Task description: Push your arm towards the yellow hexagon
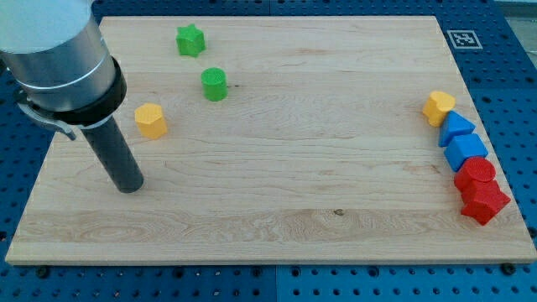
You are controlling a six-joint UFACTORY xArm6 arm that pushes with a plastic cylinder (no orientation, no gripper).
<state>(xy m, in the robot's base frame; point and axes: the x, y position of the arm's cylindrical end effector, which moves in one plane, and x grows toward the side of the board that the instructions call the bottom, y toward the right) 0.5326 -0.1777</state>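
Rod and nothing else: my tip [130, 186] has no jaws and holds nothing. It rests on the wooden board [277, 218]. Near it, up and a little to the view's right, sits the yellow hexagon [151, 120], not touching.

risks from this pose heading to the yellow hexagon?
1. My tip sits just below-left of the yellow hexagon; overshooting would shove it toward the green star.
2. A second yellow block lies at the view's right; targeting it would be wrong.
3. The hexagon is near the board left edge.
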